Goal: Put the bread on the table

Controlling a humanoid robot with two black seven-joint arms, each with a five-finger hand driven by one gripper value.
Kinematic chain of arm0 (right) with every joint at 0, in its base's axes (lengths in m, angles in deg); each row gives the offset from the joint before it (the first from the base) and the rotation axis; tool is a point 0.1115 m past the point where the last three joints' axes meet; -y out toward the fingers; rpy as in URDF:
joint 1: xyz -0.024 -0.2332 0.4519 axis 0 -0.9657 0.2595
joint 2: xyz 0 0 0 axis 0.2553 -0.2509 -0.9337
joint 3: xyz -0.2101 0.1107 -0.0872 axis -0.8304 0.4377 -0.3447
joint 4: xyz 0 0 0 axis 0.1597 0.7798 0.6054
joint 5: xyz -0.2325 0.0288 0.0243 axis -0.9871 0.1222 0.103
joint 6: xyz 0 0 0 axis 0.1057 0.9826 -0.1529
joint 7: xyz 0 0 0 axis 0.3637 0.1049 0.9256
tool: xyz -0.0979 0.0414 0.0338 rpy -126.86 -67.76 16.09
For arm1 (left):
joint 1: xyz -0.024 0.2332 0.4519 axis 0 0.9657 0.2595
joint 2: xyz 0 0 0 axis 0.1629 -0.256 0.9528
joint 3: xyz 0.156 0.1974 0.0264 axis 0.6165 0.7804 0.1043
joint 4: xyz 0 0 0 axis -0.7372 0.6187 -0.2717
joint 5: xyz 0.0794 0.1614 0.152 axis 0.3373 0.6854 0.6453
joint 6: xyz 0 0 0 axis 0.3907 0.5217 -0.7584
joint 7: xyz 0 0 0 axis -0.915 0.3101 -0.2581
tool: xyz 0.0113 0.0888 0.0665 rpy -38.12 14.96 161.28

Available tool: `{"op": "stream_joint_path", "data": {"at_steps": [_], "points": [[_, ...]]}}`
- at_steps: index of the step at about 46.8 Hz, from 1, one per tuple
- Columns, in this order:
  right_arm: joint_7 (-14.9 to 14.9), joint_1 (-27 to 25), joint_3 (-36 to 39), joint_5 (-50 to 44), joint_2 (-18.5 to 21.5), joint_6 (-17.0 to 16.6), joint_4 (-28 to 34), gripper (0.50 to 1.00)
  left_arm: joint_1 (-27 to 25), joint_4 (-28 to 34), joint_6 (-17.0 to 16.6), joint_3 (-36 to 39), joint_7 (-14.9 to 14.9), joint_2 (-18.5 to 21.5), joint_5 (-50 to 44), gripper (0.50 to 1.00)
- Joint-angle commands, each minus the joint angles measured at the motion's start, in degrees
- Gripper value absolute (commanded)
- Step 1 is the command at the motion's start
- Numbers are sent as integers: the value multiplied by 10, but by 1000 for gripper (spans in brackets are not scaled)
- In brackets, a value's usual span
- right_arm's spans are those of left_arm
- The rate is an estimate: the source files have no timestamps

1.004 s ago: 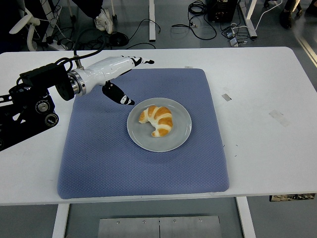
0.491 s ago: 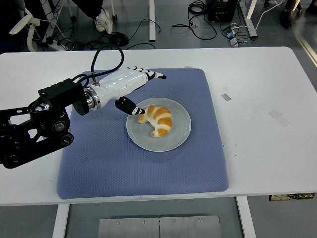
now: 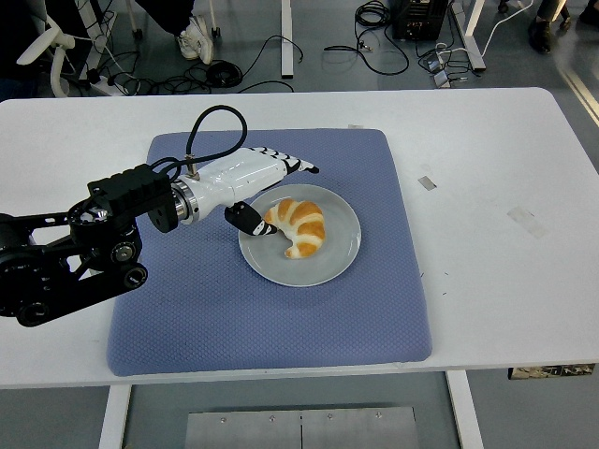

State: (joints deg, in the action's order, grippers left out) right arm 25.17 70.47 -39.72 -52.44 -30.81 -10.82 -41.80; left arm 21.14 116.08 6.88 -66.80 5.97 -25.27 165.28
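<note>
The bread (image 3: 297,224), a croissant, lay on the grey plate (image 3: 329,267), which sat on the blue mat (image 3: 271,318) in the middle of the white table (image 3: 487,187). It had not shifted over the last second; what changed was the left hand (image 3: 267,187). A second earlier that hand hung over the mat's far left corner, its thumb just short of the plate. Half a second later it had closed most of the gap, and now its thumb (image 3: 249,220) rested at the plate's left rim, just beside or perhaps touching the croissant's near end, while the other fingers (image 3: 292,164) stretched out beyond the bread's far side. The hand was spread, bracketing the bread and holding nothing. The reach looked nearly finished, with the grasp the likely next step; lifting and setting down remained. The right hand was out of sight.
</note>
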Motion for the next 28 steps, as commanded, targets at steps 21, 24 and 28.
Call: {"op": "stream_joint_path", "data": {"at_steps": [21, 24, 28], "points": [[0, 0, 0, 0, 0, 0, 0, 1000, 0, -37, 9, 9, -1, -33, 0, 884], [0, 0, 0, 0, 0, 0, 0, 1000, 0, -39, 11, 9, -1, -34, 0, 883], [0, 0, 0, 0, 0, 0, 0, 1000, 0, -41, 12, 9, -2, -38, 0, 880]]}}
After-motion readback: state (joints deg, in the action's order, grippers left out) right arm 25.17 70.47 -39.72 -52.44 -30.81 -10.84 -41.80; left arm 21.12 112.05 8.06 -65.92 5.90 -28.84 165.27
